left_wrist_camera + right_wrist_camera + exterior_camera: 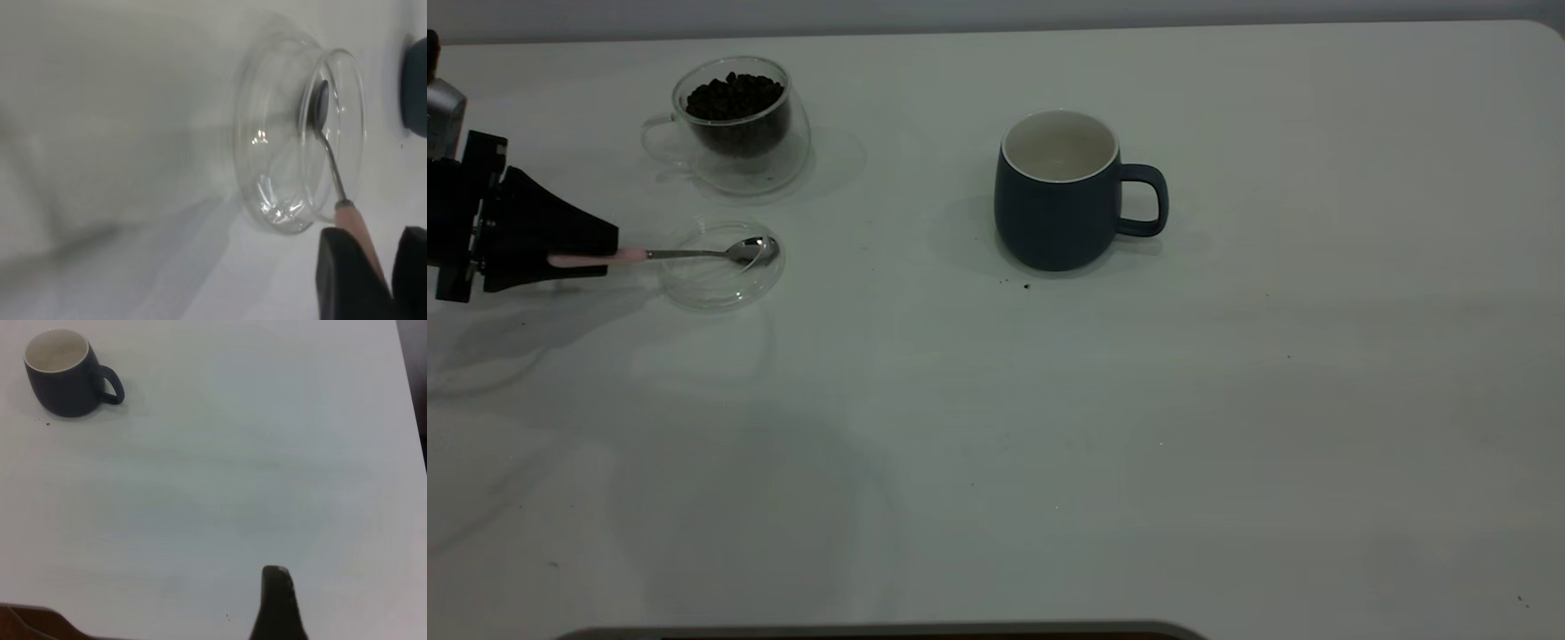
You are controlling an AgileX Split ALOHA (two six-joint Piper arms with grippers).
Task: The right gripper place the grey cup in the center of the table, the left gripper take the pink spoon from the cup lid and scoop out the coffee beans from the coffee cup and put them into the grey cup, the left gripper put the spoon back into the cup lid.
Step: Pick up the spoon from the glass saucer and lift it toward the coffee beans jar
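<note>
The pink spoon [694, 254] lies with its metal bowl in the clear cup lid [710, 289] and its pink handle sticking out to the left. My left gripper [609, 242] is at the table's left edge, closing on the handle. The left wrist view shows the handle [352, 223] between the two black fingers [343, 267], and the bowl [319, 107] still in the lid [267, 193]. The glass coffee cup [783, 164] with coffee beans [734, 96] stands behind the lid. The grey cup [1054, 222] stands upright mid-table, its handle to the right. My right gripper [277, 577] hovers far from the grey cup [60, 383].
The white table [1049, 444] has a few dark specks just in front of the grey cup [1025, 286]. A dark rounded edge shows at the bottom of the exterior view [871, 631]. The right arm is out of the exterior view.
</note>
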